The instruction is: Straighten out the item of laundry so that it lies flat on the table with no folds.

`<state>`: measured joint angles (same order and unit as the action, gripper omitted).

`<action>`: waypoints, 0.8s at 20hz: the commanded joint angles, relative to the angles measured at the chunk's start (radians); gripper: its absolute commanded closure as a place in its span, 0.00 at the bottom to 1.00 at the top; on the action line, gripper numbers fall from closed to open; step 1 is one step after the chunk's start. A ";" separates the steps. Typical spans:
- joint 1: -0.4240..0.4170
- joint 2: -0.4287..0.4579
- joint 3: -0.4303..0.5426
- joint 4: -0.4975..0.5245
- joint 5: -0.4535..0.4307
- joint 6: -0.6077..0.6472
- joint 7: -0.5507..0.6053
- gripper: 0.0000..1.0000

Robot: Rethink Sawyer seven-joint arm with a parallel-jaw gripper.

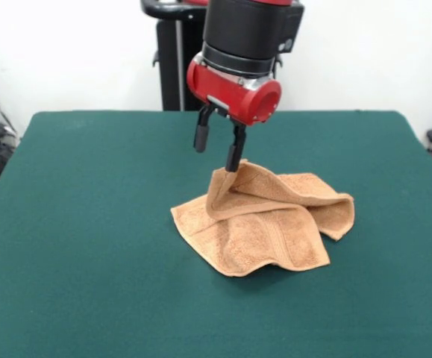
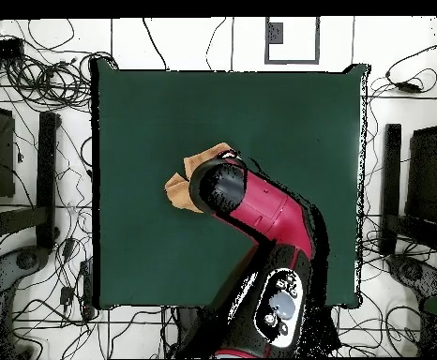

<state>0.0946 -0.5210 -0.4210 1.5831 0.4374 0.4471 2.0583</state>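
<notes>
Gripper: we see the gripper [image 1: 217, 151] hanging from the red and black arm [image 1: 238, 71] above the middle of the table [image 1: 89, 224], its two black fingers [image 1: 200, 136] spread apart with open air between them.
Contact: one fingertip [image 1: 233, 160] hovers above the raised peak of the towel [image 1: 264, 220]; the other finger hangs free beside it. We see that no cloth is pinched, since the two fingers are not closed on it.
Towel: orange-tan terry cloth, crumpled and folded over itself, with a raised fold below the fingertip.
Towel position: on the green tabletop near its centre in the front view, slightly toward the picture's right.
Long axis: the heap runs roughly across the front view, left to right, with a rolled fold at its right end and a flatter flap spread toward the camera.
Band stripe: we make out a woven band on the near flap.
Overhead view: the arm [image 2: 260, 211] covers most of the towel [image 2: 187, 178]; only a tan edge shows beside the wrist on the table [image 2: 288, 112].
</notes>
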 commanded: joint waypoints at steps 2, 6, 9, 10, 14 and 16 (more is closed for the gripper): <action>0.032 0.060 0.123 0.065 -0.008 -0.028 0.173 0.00; 0.034 0.068 0.127 0.062 -0.005 -0.040 0.177 0.00; 0.033 0.077 0.134 0.062 -0.002 -0.055 0.180 0.00; 0.032 0.080 0.136 0.060 -0.001 -0.060 0.179 0.00; 0.026 0.096 0.152 0.056 0.002 -0.089 0.179 0.00; 0.026 0.103 0.157 0.058 0.003 -0.107 0.182 0.00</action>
<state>0.0990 -0.5139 -0.4144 1.5832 0.4349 0.4018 2.0583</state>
